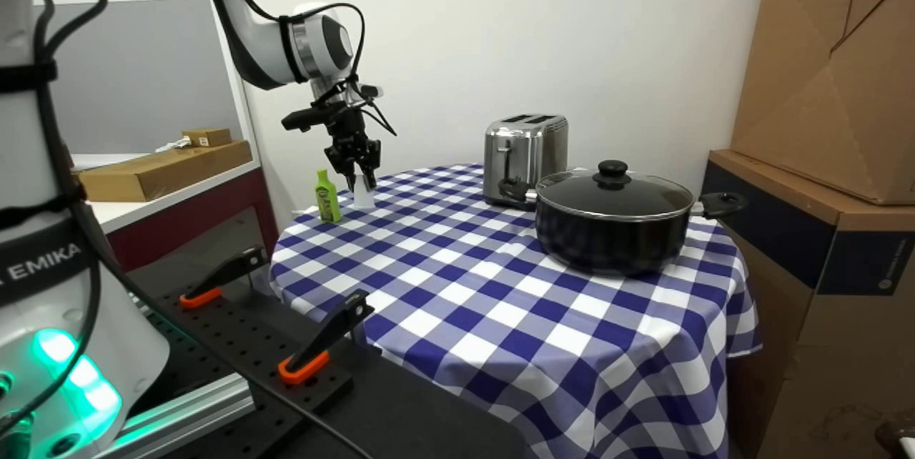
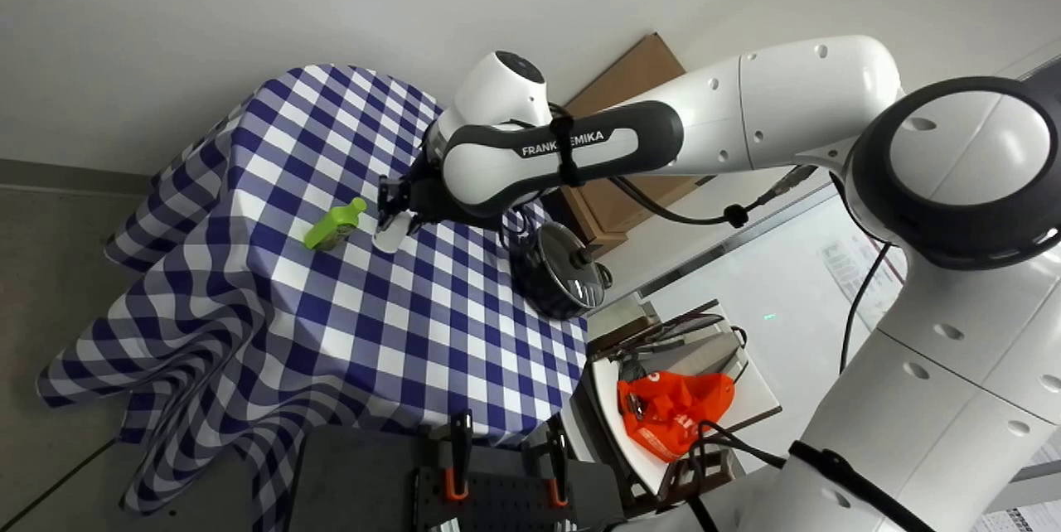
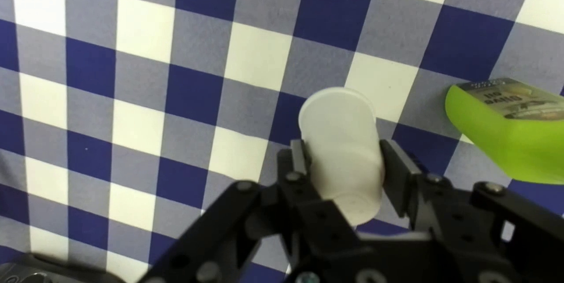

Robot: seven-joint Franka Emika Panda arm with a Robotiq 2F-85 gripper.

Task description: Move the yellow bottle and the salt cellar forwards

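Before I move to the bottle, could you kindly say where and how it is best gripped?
Probably around the body of the bottle, below the neck, coming down from above: it stands upright, its body is slim, and the neck is narrower. The gripper, with the salt cellar between its fingers, would need to clear that first.

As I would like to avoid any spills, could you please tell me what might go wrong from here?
The tool appears shut on the smooth-looking white salt cellar; if that grip is weak, the salt cellar could slip or tip. The yellow bottle stands close beside it, so a sideways move might knock the bottle over. If the salt cellar is dragged rather than lifted, the checked cloth might bunch up under it.
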